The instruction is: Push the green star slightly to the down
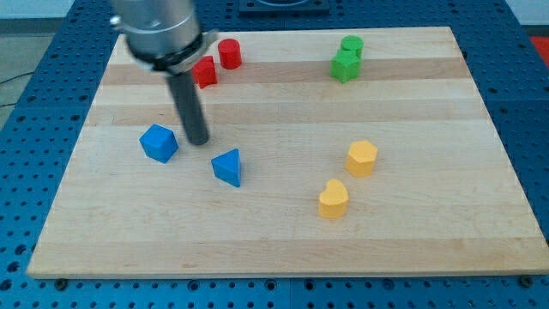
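The green star (344, 66) lies near the view's top right of the wooden board (283, 240), touching a green cylinder (352, 45) just above it. My tip (197, 141) rests on the board at the view's left, far from the green star. It sits between a blue cube (159, 142) on its left and a blue triangular block (228, 166) to its lower right, apart from both.
A red block (205, 71) and a red cylinder (229, 53) lie at the view's top, beside the rod's upper part. A yellow hexagonal block (362, 158) and a yellow heart-like block (334, 199) lie at the lower right.
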You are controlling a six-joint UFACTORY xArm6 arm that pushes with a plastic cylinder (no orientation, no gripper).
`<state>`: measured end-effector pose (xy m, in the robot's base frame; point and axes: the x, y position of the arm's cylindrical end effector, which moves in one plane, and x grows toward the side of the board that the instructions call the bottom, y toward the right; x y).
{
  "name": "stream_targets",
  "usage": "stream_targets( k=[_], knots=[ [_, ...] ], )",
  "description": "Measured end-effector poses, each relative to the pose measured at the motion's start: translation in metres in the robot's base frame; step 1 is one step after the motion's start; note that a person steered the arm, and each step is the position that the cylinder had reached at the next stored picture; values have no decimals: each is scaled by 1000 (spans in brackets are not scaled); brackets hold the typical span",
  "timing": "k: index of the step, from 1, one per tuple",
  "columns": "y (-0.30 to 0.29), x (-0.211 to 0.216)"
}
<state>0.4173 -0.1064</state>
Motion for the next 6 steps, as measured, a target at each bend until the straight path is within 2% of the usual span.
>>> stream_targets(
  k=[2, 3, 4, 5, 6],
  knots=[
    [76, -123],
    [102, -155],
    [177, -159],
    [224, -127],
    [235, -75]
  ],
)
